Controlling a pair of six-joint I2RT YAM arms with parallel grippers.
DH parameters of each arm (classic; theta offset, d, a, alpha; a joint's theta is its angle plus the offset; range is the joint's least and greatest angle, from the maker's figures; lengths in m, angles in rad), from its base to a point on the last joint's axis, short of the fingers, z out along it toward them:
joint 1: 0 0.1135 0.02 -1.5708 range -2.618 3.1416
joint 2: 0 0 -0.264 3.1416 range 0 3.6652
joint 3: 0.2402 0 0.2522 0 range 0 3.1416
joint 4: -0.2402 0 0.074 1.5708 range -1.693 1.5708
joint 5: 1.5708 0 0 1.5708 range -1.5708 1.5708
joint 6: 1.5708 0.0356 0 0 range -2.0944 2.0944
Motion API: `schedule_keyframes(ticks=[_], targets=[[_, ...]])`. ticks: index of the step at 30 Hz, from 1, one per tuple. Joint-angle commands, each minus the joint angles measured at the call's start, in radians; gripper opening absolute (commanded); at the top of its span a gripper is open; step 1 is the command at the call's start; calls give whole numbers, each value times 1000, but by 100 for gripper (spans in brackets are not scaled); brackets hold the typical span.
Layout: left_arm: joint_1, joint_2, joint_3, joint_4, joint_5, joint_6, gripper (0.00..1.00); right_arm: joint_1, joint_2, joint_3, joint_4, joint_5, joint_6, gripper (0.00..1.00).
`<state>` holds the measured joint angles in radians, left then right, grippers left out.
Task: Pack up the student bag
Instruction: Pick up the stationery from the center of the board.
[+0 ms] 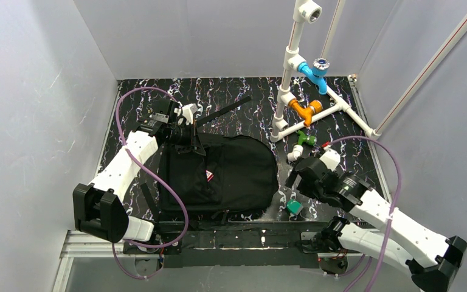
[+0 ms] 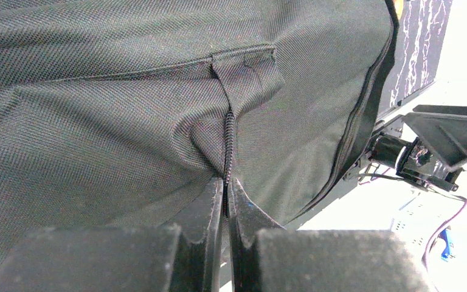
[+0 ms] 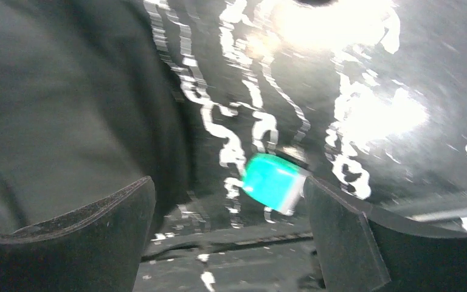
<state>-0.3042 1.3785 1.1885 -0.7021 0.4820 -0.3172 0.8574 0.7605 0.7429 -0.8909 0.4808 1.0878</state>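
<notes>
Student bag (image 1: 231, 173): lying flat across the table (image 1: 249, 115).
Left gripper (image 2: 226, 194): pinching the zipper (image 2: 228, 146) at its far-left edge.
Right gripper (image 3: 228, 182): hanging wide open beside its right edge, by a green block (image 3: 273, 181).

Black fabric student bag (image 1: 231, 173) lying flat, centre-left.

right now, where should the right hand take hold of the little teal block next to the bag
Probably best to grip the teal block across its flat sides, coming straight down. It lies low on the table, apart from the student bag, and the open right hand straddles it, though nearer one finger, so centre first.
</notes>
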Motion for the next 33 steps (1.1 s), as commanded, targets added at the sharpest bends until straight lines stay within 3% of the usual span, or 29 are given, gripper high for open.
schedule_keyframes(ticks=[1, 8, 21, 28, 33], targets=[[3, -7, -4, -13, 11, 9, 0, -3, 80, -40, -222, 54, 146, 98], [2, -14, -6, -13, 18, 1, 0, -5, 159, -125, -54, -91, 163, 98], [2, -34, -9, -13, 26, -7, 0, -52, 413, -141, 62, -130, 200, 98], [2, -39, -11, -14, 32, -10, 0, -60, 469, -149, 53, -122, 234, 74], [2, -36, -12, -14, 28, -8, 0, -61, 373, -123, 1, -43, 226, 45]])
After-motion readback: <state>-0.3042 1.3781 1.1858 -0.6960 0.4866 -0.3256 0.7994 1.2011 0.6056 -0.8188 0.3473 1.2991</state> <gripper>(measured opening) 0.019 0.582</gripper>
